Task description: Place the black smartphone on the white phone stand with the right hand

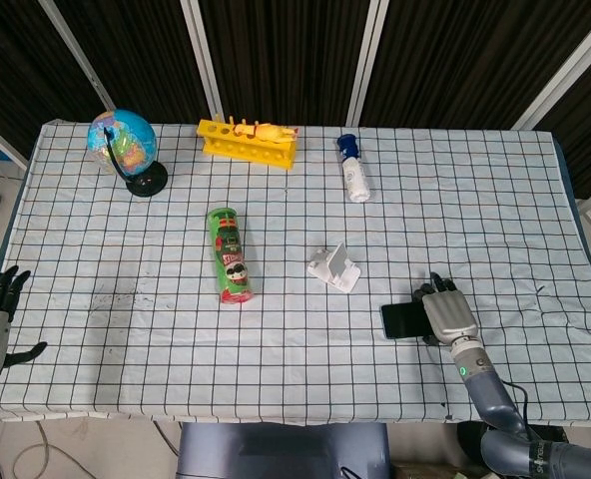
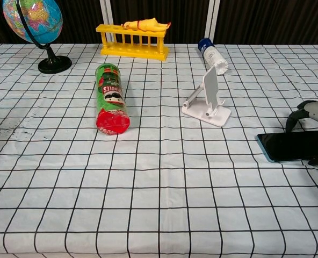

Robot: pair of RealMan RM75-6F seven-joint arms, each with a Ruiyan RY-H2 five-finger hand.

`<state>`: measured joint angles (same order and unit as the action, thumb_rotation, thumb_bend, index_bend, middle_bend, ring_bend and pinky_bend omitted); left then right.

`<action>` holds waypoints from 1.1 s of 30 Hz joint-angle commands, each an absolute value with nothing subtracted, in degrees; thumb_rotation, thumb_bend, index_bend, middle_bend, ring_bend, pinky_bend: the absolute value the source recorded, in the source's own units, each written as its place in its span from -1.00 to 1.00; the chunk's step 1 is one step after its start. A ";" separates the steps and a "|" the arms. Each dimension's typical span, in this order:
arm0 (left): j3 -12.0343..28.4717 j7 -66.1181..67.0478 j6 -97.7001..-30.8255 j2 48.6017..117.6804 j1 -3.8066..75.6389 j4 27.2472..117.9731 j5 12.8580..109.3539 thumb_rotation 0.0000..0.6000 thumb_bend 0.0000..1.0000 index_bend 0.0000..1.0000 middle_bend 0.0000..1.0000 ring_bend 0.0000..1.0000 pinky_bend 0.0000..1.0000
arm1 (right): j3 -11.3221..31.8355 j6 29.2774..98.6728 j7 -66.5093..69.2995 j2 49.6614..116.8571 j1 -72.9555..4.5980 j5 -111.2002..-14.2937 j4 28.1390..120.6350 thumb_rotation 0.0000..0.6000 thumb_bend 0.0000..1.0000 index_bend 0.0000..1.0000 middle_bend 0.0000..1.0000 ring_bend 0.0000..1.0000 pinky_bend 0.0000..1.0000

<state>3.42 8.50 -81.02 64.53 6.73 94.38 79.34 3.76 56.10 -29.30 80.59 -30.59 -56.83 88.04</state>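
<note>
Right hand rests over the right end of the flat black smartphone, fingers curled down at its edges, grip unconfirmed.

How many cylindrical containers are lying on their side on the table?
2. The green chip can lies left of the white phone stand, its red end toward the near edge. The blue-capped white bottle lies at the far side, right of the yellow rack.
</note>
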 commanded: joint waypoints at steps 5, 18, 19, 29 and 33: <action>3.41 8.53 -81.04 64.52 6.72 94.44 79.29 1.00 -1.00 -1.00 -1.00 -1.00 -1.00 | 3.32 56.33 -28.92 80.71 -30.40 -56.96 87.44 1.00 -0.33 0.11 0.05 -0.75 -0.69; 3.41 8.61 -81.14 64.55 6.69 94.48 79.26 1.00 -1.00 -1.00 -1.00 -1.00 -1.00 | 3.68 57.97 -26.69 80.09 -29.70 -58.50 88.36 1.00 -0.29 0.30 0.40 -0.56 -0.69; 3.41 8.61 -81.12 64.55 6.70 94.48 79.26 1.00 -1.00 -1.00 -1.00 -1.00 -1.00 | 3.70 58.02 -26.57 79.97 -29.68 -58.61 88.50 1.00 -0.29 0.31 0.40 -0.56 -0.69; 3.40 8.81 -81.04 64.56 6.72 94.62 79.12 1.00 -1.00 -1.00 -1.00 -1.00 -1.00 | 4.35 58.77 -24.70 77.51 -29.20 -59.15 91.63 1.00 -0.28 0.37 0.51 -0.52 -0.69; 3.42 8.90 -81.10 64.59 6.69 94.69 79.03 1.00 -1.00 -1.00 -1.00 -1.00 -1.00 | 6.64 59.03 -20.47 76.29 -28.67 -57.34 94.33 1.00 -0.28 0.37 0.51 -0.52 -0.69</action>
<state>3.42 8.90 -81.10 64.59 6.69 94.70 79.02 5.37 58.87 -22.52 76.98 -28.99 -58.36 92.96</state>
